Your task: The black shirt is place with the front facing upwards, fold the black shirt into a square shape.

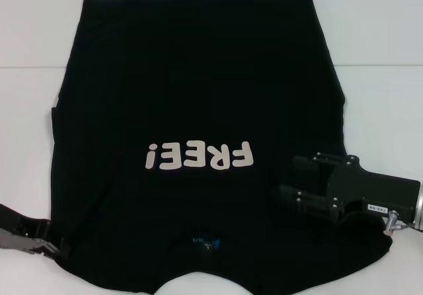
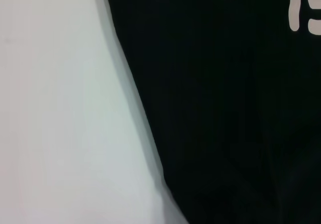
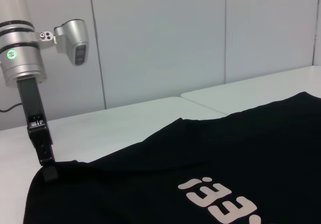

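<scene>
Only left gripper down at near shoulder corner of black shirt (image 1: 198, 110), spread flat, lettering up, on white table (image 1: 383, 37). Left gripper (image 1: 56, 247) touching left shoulder edge; right gripper (image 1: 291, 199) over right shoulder. Finger opening and grasp: left, cannot tell; right mostly open, not holding yet.

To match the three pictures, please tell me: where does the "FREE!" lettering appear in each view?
Head view: "FREE!" lettering upside down, centre of the black shirt.
Left wrist view: only two pale strokes at the upper right corner.
Right wrist view: at the bottom edge, partly cut off.
Shared landmark: the shirt's edge against the white table.
</scene>
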Motion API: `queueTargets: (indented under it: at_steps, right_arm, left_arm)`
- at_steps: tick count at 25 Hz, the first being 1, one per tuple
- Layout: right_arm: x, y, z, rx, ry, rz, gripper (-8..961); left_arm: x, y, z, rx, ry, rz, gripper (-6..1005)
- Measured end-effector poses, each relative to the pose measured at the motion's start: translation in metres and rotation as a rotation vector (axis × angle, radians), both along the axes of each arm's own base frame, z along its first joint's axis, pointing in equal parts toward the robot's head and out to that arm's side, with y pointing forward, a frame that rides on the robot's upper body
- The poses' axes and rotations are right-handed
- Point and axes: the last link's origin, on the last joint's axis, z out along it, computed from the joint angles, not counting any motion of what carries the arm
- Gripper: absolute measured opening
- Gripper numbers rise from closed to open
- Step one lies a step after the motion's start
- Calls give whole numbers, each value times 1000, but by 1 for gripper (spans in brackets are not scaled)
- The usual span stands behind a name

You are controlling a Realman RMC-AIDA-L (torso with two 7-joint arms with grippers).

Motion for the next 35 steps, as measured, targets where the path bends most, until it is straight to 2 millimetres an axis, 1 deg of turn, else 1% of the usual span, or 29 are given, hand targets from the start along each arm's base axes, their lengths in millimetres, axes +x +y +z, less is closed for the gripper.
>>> queueTargets:
  at_steps: [4, 8, 11, 14, 16, 18, 22, 24, 26, 29, 30, 33, 35]
  right_arm:
    - [1, 1, 1, 5, 2, -9, 676]
    - [2, 2, 1, 12, 3, -19, 676]
    - [2, 3, 3, 20, 16, -32, 676]
    - [4, 6, 7, 42, 45, -85, 676]
    - [7, 10, 13, 47, 78, -150, 675]
    - [10, 15, 22, 35, 114, -234, 675]
    - [21, 35, 56, -44, 153, -534, 675]
    - [26, 44, 75, -105, 105, -672, 676]
    - [29, 48, 91, -178, 29, -787, 676]
    - [25, 45, 109, -273, -81, -920, 676]
    - [22, 42, 112, -301, -104, -933, 675]
    - [10, 31, 117, -405, -133, -961, 676]
    - [8, 25, 117, -460, -149, -975, 683]
  left_arm:
    - [1, 1, 0, -4, 1, -15, 161]
    - [2, 1, 1, -5, -7, -25, 125]
    - [1, -2, 2, 3, -37, -1, 98]
    - [3, -3, 1, 12, -72, 3, 71]
    - [3, -4, 0, 8, -75, -8, 63]
    - [3, -4, 0, 7, -72, -17, 64]
    - [3, -2, 3, 21, -71, -27, 59]
    - [2, -2, 5, 25, -68, -33, 53]
    - [2, -2, 7, 25, -66, -40, 49]
    - [2, -1, 7, 25, -64, -57, 46]
    - [2, -1, 7, 24, -63, -63, 46]
    - [3, 0, 7, 23, -64, -75, 46]
    - [3, 1, 7, 22, -64, -81, 47]
